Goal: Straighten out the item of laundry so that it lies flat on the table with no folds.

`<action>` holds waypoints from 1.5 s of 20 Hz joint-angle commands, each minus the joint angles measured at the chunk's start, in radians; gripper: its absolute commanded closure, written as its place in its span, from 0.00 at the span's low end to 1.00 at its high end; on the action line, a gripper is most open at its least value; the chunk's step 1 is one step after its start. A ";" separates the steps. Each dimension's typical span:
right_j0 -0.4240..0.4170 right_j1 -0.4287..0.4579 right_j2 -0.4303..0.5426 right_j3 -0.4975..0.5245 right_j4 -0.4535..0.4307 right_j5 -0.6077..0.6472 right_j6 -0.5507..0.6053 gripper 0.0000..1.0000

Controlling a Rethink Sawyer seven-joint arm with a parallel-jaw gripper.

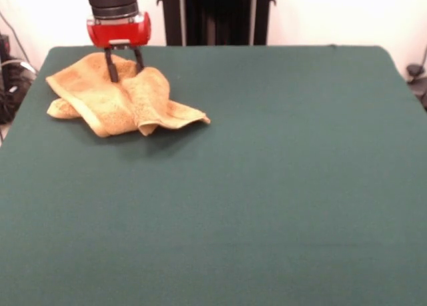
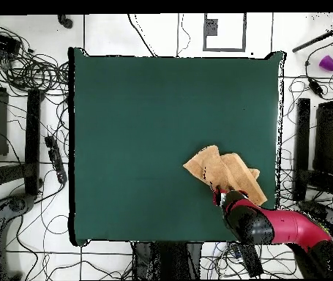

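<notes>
Towel (image 1: 123,101) lies crumpled with overlapping folds near a corner of the table (image 1: 267,186); gripper (image 1: 125,69) stands over it, fingers spread apart, tips above cloth.

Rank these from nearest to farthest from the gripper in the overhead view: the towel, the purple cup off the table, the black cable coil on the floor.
1. Towel, under the gripper.
2. Purple cup, top right, off the table.
3. Cable coil, top left.
</notes>
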 commanded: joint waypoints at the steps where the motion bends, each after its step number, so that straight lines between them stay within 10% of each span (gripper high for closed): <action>1: 0.027 0.073 0.090 0.031 0.008 0.079 -0.048 0.00; 16: 0.018 0.063 0.135 -0.016 0.030 0.148 -0.117 0.00; 23: 0.008 0.288 0.190 -0.298 0.054 0.247 -0.218 0.00; 30: 0.028 0.303 0.208 -0.320 0.136 0.269 -0.107 0.00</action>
